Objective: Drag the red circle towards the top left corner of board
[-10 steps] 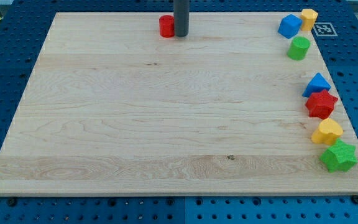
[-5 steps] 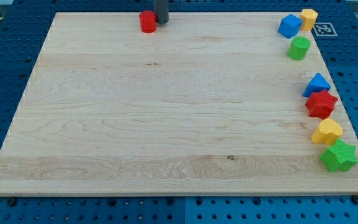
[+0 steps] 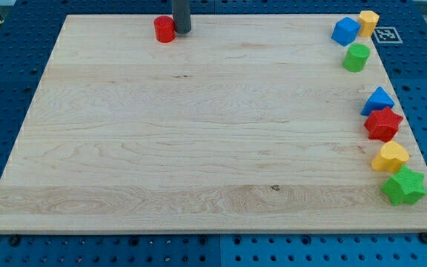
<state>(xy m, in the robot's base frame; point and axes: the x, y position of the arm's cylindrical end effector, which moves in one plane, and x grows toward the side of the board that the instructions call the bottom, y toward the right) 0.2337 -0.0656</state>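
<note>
The red circle [image 3: 164,30] sits near the board's top edge, left of the middle. My tip [image 3: 181,31] touches its right side. The dark rod rises out of the view's top. The wooden board [image 3: 199,148] fills most of the view, and its top left corner lies at the view's upper left.
Along the board's right edge stand a blue block [image 3: 345,31], a yellow block [image 3: 368,22], a green cylinder [image 3: 356,57], a blue triangle [image 3: 378,100], a red star [image 3: 383,124], a yellow heart [image 3: 390,157] and a green star [image 3: 403,186].
My tip and the red circle have slid left along the top edge together, the circle staying against the tip's left side. The other blocks have not moved.
</note>
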